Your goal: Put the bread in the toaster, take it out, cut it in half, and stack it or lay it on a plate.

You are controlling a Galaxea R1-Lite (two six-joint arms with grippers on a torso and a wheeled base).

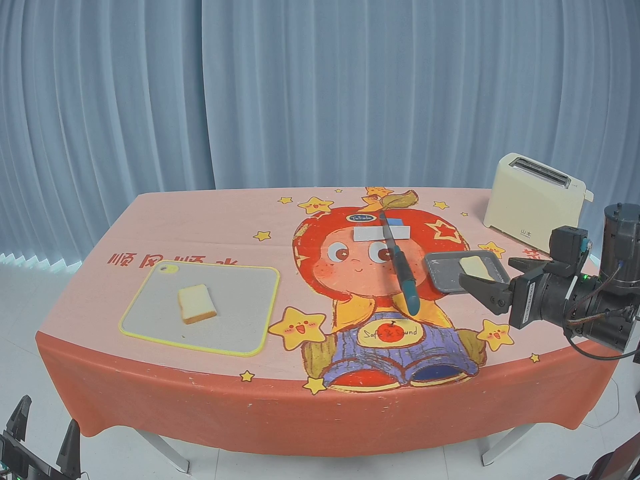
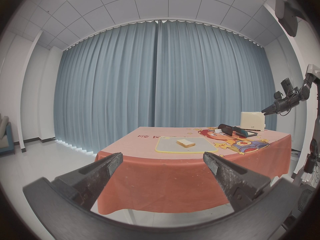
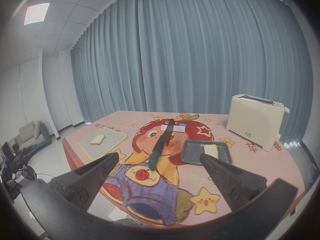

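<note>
Grey tray (image 1: 441, 272) holds what looks like bread (image 1: 477, 267).

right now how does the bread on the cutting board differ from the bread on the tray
The bread on the cutting board sits on the robot's left, on a flat yellow-rimmed cutting board. The bread on the tray sits on the right, in a grey raised-rim tray near the toaster. The board piece shows a brown crust edge; the tray piece looks paler. Both lie flat, apart from the knife.

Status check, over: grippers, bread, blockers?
Left gripper open, off the table. Right gripper open near grey tray. Bread piece on cutting board, second piece on tray. Knife lies mid-table.
</note>
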